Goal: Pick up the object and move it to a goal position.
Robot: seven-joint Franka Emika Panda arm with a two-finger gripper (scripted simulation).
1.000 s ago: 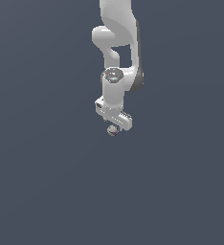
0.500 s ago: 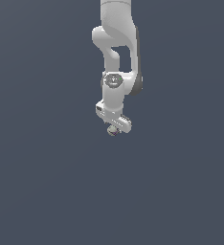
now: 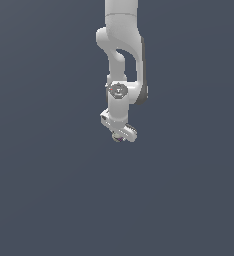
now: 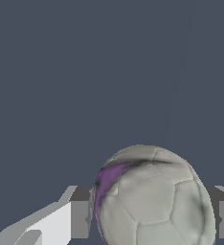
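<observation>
In the exterior view, the white Panda arm [image 3: 123, 60] drops from the top edge of the frame, just right of centre, its upper links cut off by the border. Its hand [image 3: 121, 136] sits a little above the middle of the frame, turned at a slant against a flat, dark grey-blue backdrop [image 3: 44, 190] that fills the rest of the picture. No edge, seam or shadow shows on that backdrop, so whether it is a table or a floor cannot be told. At the tip of the hand only a small pale speck with a hint of purple marks the object [image 3: 119, 139]; its shape is too small to read here, and the fingers cannot be separated from the hand's pale body.

In the wrist view, the object [image 4: 154, 201] swells into a rounded, pale grey-white ball with stitched panels like a football and a purple streak down one side. It fills the lower right of the frame, its underside cut off by the bottom edge. Two grey fingers [image 4: 80, 213] flank it, one beside the purple side, the other partly lost at the right border. The hand is open around the object, not yet gripping it. Behind it lies the same blank grey-blue field.
</observation>
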